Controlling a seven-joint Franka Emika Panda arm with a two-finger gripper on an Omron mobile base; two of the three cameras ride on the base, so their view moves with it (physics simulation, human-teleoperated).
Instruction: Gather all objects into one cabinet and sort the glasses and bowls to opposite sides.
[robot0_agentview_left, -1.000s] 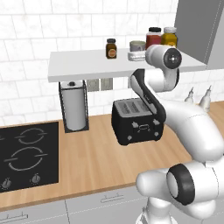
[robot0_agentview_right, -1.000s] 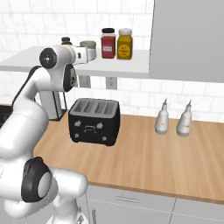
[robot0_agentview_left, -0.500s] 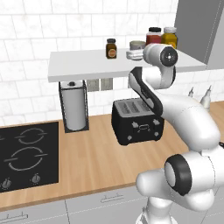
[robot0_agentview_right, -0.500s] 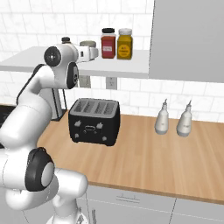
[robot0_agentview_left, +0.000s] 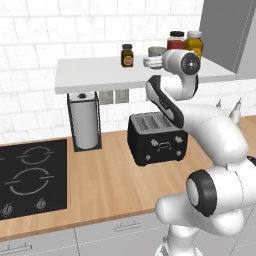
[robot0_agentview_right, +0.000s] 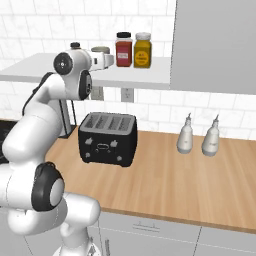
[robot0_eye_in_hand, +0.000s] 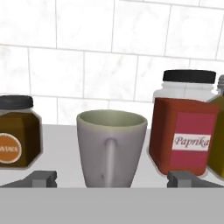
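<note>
Grey-green mug (robot0_eye_in_hand: 111, 148) is standing dead ahead of the fingers (robot0_eye_in_hand: 113, 178), centred between the two tips, which are spread wide apart and gripping nothing. Tips are flanking the mug's base left and right, not yet around its body, as far as the hand view tells. Mug's long axis is running upright; its handle is pointing straight back at the hand. A straight advance looks like what the grasp needs.

Mug is sitting on the white tiled-back shelf (robot0_agentview_left: 100, 75), between a small brown jar (robot0_eye_in_hand: 16, 131) on its left and a red paprika jar (robot0_eye_in_hand: 186, 130) on its right, both near. A yellow jar (robot0_agentview_right: 142, 49) is standing further right.

Mug is looking dull, matte, pale inside, unchipped. Toaster (robot0_agentview_left: 157, 137) is sitting below on the worktop (robot0_agentview_left: 105, 190).
</note>
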